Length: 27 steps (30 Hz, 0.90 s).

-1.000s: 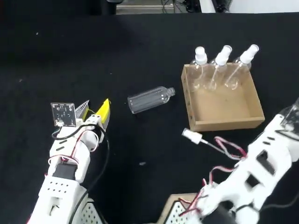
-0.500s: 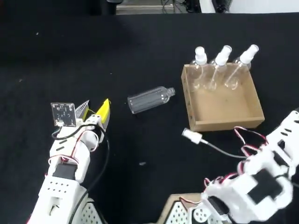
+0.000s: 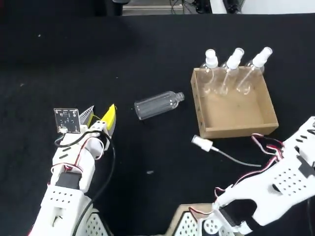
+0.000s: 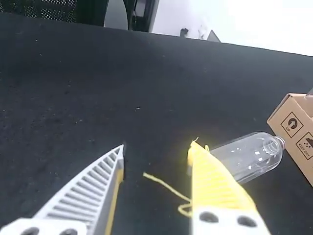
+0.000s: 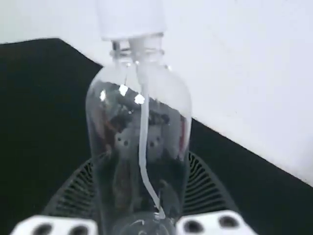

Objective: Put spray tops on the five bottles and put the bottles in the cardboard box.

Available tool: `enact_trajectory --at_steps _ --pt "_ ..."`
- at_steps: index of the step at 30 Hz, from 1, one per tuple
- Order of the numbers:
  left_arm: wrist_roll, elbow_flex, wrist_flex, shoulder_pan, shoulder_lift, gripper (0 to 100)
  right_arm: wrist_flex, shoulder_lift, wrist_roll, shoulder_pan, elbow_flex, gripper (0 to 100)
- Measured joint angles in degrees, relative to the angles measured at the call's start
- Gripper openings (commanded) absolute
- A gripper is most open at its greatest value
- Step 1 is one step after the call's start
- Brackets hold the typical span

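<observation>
Since the earlier frames, my right arm (image 3: 275, 189) has swung down from the 3 o'clock edge of the table (image 3: 98, 59) and now lies across the 5 o'clock corner. My left arm (image 3: 74, 167) has held its place at 8 o'clock.

1. Right gripper (image 5: 142, 196): closed around a held bottle (image 5: 139, 127). One finger is on each side of the body, and the fitted spray top (image 5: 129, 17) points away from the wrist.
2. Left gripper (image 3: 101, 118): spread to a moderate gap and carrying nothing, with the tips aimed toward 12 o'clock.
3. Cardboard box (image 3: 235, 129): at 2 o'clock on the table. Three capped bottles (image 3: 229, 73) lean on its 12 o'clock wall, and its floor toward 6 o'clock shows bare cardboard.
4. Uncapped bottle (image 3: 157, 104): on its side near the table centre, at 2 o'clock from my left gripper, with its neck toward the box. Open black cloth separates it from my fingertips.
5. Loose spray top (image 3: 203, 143): just off the box's 7 o'clock corner, with its tube trailing toward 4 o'clock.

Black cloth covers the table. A pale wall (image 5: 254, 73) stands behind the held bottle.
</observation>
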<state>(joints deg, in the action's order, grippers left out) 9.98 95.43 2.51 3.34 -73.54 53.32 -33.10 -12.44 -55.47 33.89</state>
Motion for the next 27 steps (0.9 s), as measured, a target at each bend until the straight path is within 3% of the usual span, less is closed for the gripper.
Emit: enact_trajectory --at_steps 6,18,27 --pt "0.00 0.00 0.00 0.00 0.00 20 0.00 -5.63 5.01 0.00 -8.70 1.1" --pt "0.00 0.00 0.00 0.00 0.00 20 0.00 -20.31 5.54 -2.99 -26.90 1.5" --pt "0.00 0.00 0.00 0.00 0.00 20 0.00 -26.02 5.54 -3.25 -31.21 1.5"
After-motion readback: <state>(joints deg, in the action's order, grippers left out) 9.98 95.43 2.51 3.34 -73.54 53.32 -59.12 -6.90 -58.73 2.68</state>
